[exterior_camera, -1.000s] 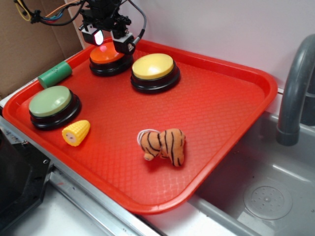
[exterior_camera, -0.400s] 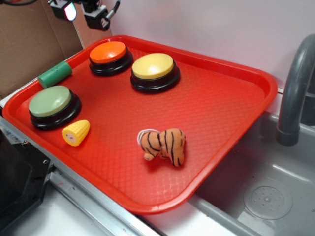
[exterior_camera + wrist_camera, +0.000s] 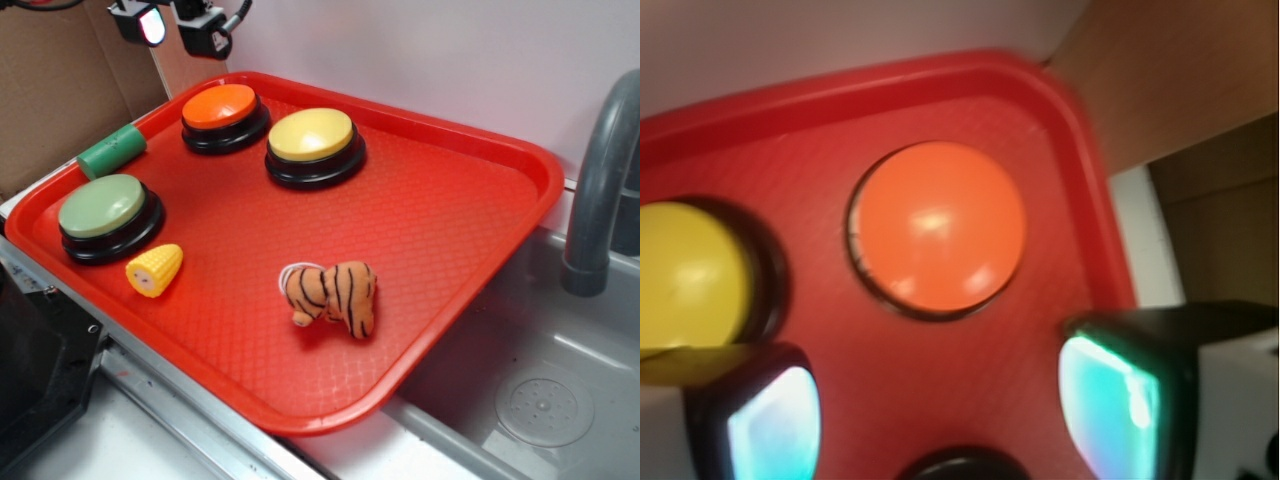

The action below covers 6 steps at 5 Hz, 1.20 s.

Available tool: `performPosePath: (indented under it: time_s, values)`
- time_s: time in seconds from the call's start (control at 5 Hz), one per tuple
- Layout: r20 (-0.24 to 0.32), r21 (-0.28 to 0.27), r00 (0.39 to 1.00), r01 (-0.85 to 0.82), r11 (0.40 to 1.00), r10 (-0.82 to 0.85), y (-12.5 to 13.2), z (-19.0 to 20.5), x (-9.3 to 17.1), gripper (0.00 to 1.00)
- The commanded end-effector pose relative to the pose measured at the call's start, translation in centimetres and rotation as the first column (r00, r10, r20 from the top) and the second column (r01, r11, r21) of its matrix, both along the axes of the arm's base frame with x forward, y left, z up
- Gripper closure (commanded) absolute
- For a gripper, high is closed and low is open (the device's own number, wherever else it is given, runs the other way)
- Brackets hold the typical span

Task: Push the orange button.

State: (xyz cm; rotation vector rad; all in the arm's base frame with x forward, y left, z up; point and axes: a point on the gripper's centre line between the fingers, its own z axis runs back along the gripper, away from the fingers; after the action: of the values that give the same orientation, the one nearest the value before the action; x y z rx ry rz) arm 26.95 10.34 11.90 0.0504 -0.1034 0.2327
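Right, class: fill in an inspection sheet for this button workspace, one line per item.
Surface: red tray, beside a sink.
Job's things: orange button, far corner, untouched.
Clutter: yellow button, green button, green cylinder, toy corn, plush tiger.
Grippers: gripper above tray's far edge, fingers apart, empty.
Cables: black cable at the gripper.
Surroundings: grey faucet, cardboard, white wall.

You will find no readable text, label, brand, number or sign in either view. The orange button (image 3: 219,104), its yellow (image 3: 311,135) and green (image 3: 102,205) neighbours and the red tray (image 3: 480,210) under them all show plain, unmarked surfaces.
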Motion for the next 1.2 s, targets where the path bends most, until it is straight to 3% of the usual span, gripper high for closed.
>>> performPosePath:
  time_s: [0.0,1.0]
  values:
    - [0.086,-0.044,0.996,-0.006,0.999,0.010,1.5,3.8,0.4,0.00]
    - [0.078,-0.023,0.996,0.033,0.999,-0.031,-0.6,5.0,0.2,0.00]
